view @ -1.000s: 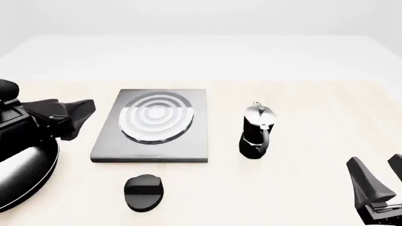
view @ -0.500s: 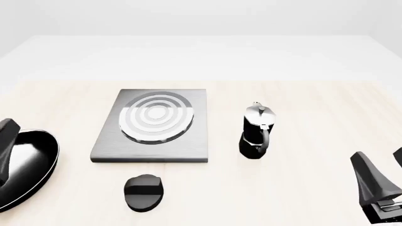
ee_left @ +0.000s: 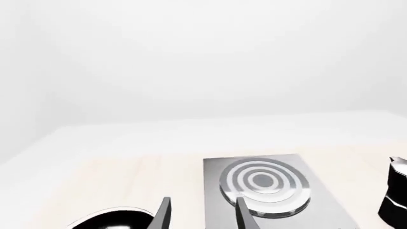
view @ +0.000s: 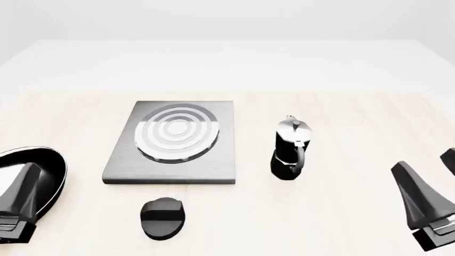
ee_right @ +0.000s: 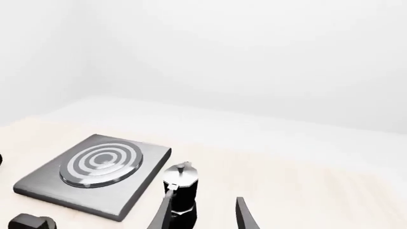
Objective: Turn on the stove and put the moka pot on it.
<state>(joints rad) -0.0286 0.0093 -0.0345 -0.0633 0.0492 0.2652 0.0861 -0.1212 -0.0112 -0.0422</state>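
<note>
1. Here we see the stove [view: 172,144] lying flat on the pale wooden table [view: 341,213], left of centre in the front view, its round burner [view: 176,132] of silver rings bare.
2. The stove's black oval knob [view: 163,217] sits on the table just in front of the slab's near edge, apart from it.
3. The moka pot [view: 290,149] stands upright on the table to the right of the stove, near it but not touching, silver lid on top and handle turned toward the near side.
4. At the left edge of the front view we find a glossy black frying pan [view: 42,170], well apart from the stove.
5. The left gripper [ee_left: 200,215] is low at the near left corner, in front of the pan; in its wrist view the two fingers stand apart with nothing between them, and the stove lies ahead of them.
6. The right gripper [ee_right: 202,214] is at the near right corner, well apart from the pot; its wrist view shows its fingers spread and empty, with the moka pot just beyond the fingertips and the stove and knob farther off.
</note>
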